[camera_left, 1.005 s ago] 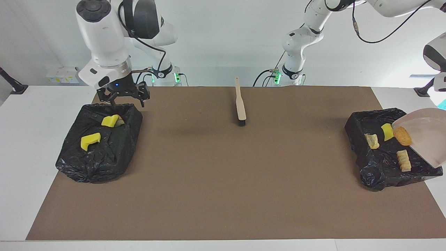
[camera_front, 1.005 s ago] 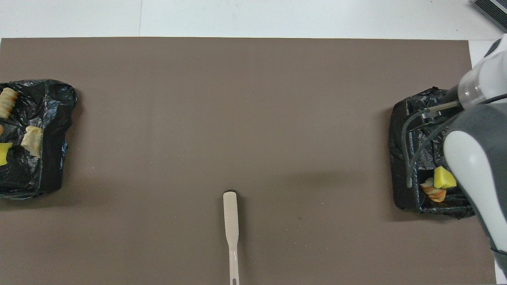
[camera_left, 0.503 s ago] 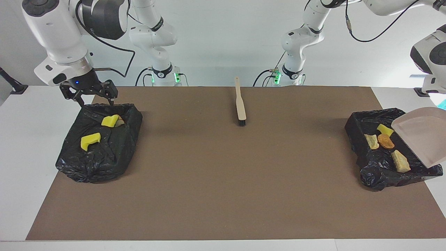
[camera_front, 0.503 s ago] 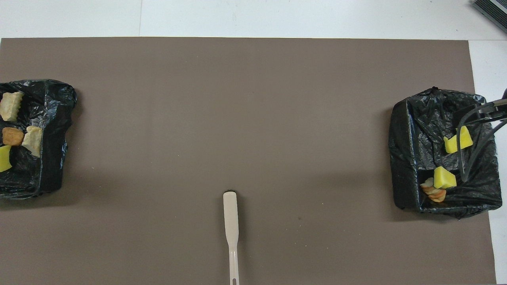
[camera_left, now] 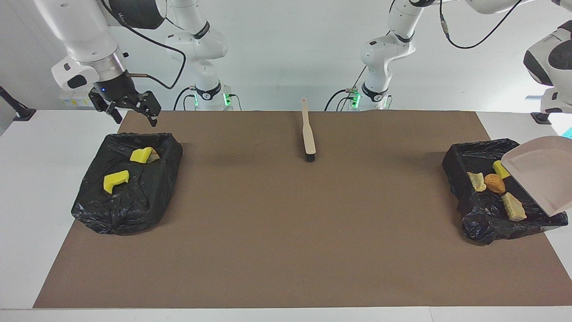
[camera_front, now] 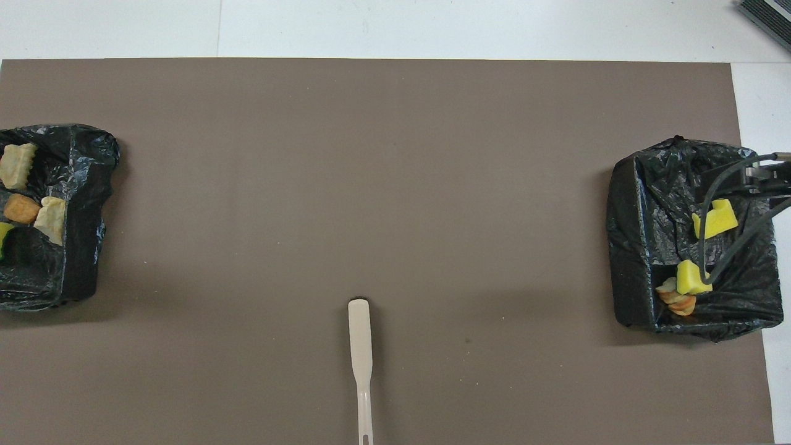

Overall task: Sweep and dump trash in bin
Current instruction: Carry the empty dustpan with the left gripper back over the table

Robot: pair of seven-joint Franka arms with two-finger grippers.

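Observation:
The trash lies in two black-lined bins. The bin (camera_left: 134, 201) (camera_front: 636, 247) at the right arm's end holds two yellow scraps (camera_left: 116, 180) (camera_front: 717, 217) and an orange-brown piece (camera_front: 676, 300). The bin (camera_left: 482, 223) (camera_front: 80, 247) at the left arm's end holds an orange chunk (camera_left: 494, 183) (camera_front: 23, 209), beige pieces (camera_left: 513, 207) and a yellow scrap (camera_left: 499, 169). A beige dustpan (camera_left: 536, 174) hangs tilted over that bin under the left arm; its handle and the left gripper are out of frame. My right gripper (camera_left: 134, 118) is open and empty, raised over the robots' edge of its bin.
A beige brush (camera_left: 308, 134) (camera_front: 360, 346) with black bristles lies on the brown mat (camera_left: 286, 232), midway between the bins and near the robots. A cable from the right arm (camera_front: 729, 216) hangs across the bin at the right arm's end.
The orange chunk slid off the dustpan's lip into the bin, and the dustpan lifted slightly. The right gripper rose from its bin and shifted toward the table's end.

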